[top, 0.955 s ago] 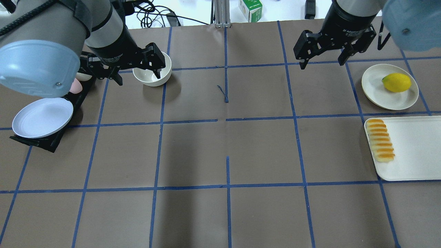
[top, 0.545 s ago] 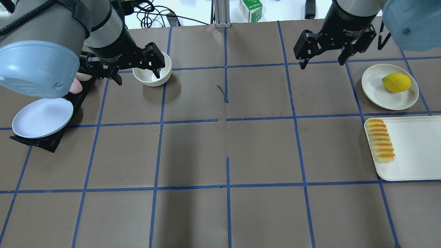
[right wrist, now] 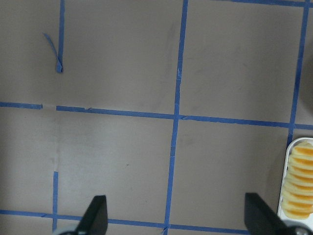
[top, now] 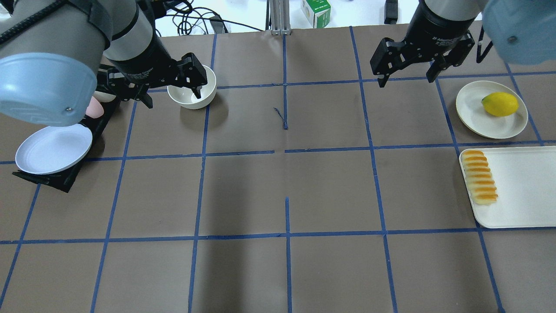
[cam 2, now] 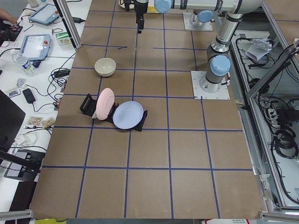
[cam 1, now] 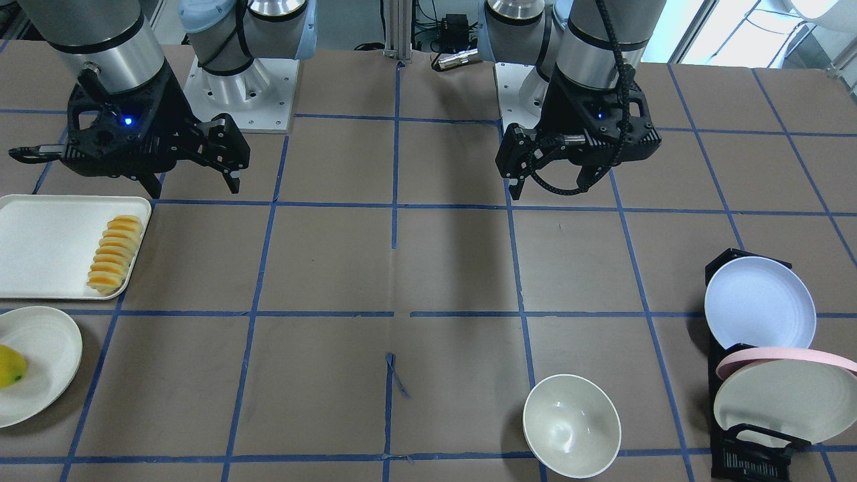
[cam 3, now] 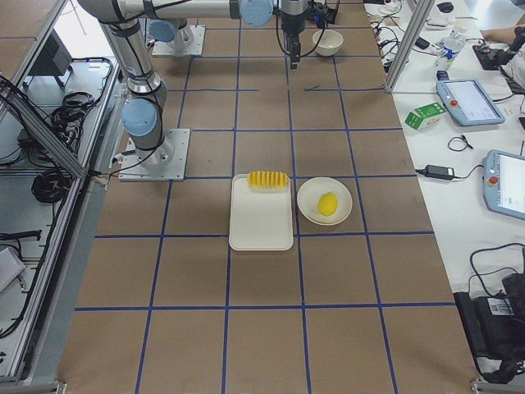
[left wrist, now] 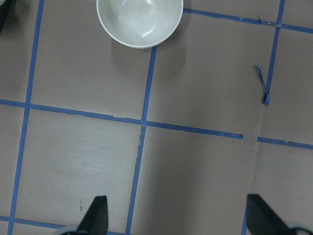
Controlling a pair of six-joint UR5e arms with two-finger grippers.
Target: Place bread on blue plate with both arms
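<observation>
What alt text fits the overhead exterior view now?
Both grippers hang open and empty: the left gripper near a white bowl, the right gripper near a lemon on a cream plate. The bread lies on a white tray at right; the blue plate sits in a rack at left.

R end effector [top: 405, 81]: "2F Adaptive" | L end effector [top: 173, 100]: label illegible | green carton [top: 316, 12]: illegible
</observation>
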